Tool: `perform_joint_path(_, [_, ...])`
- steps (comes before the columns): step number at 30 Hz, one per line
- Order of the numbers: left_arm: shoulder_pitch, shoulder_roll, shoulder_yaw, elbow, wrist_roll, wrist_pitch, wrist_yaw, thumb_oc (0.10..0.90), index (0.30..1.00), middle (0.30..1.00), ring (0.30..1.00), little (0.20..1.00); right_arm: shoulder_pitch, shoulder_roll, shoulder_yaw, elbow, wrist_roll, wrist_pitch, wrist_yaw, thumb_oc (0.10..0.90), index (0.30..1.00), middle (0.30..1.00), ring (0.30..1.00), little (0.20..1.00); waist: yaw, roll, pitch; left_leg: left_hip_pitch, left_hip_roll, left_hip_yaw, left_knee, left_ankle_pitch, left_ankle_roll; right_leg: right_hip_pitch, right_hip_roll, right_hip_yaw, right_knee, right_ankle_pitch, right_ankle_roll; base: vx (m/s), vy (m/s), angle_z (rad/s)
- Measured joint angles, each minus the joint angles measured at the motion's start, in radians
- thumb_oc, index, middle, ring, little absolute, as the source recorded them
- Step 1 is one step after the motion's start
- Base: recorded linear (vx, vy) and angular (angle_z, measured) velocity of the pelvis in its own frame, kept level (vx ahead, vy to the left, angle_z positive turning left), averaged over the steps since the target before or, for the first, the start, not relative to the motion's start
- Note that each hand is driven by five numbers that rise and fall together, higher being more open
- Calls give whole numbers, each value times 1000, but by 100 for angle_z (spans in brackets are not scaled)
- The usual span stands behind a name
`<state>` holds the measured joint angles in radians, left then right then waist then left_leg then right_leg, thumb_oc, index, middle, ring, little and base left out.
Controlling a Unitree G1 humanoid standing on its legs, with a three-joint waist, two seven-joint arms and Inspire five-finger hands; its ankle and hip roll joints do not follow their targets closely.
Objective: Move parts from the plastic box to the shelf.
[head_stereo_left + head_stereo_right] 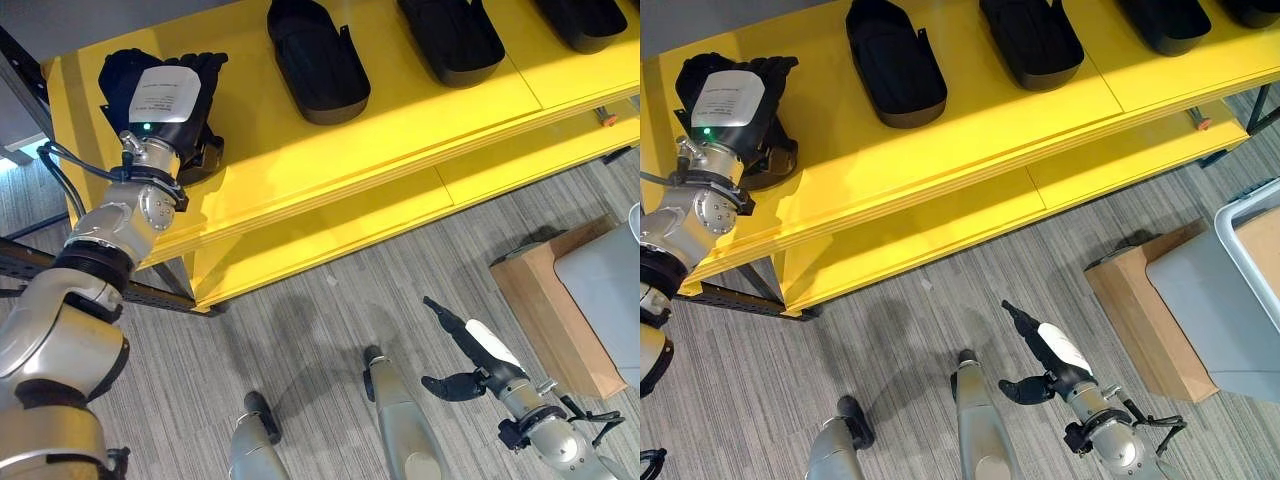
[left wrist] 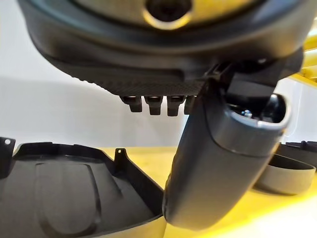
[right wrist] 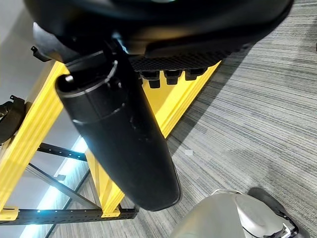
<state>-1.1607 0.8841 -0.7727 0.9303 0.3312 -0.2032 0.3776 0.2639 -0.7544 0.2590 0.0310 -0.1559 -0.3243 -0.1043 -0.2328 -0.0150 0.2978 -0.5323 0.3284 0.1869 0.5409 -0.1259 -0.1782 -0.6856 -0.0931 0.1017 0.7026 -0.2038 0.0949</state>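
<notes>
A yellow shelf runs across the top of the eye views, with several black moulded parts lying in a row on it. My left hand rests over another black part at the shelf's left end. In the left wrist view that part lies just past the thumb, and the fingers look straight and do not curl round it. My right hand hangs low over the carpet, open and holding nothing. The light plastic box shows at the right edge.
A brown wooden platform stands on the carpet under the plastic box, right of my right hand. A lower yellow shelf level lies below the upper one. Dark metal frame bars stand at the shelf's left end.
</notes>
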Motion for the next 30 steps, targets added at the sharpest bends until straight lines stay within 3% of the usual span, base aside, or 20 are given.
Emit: perform_joint_path(30, [41, 45, -20, -39, 117, -29, -41, 900, 1000, 1000, 1000, 1000, 9, -2, -27, 0, -1, -1, 0, 900, 1000, 1000, 1000, 1000, 19, 11, 6, -8, 0, -4, 8, -2, 4, -5, -1, -1, 5, 0, 0, 0, 0, 0])
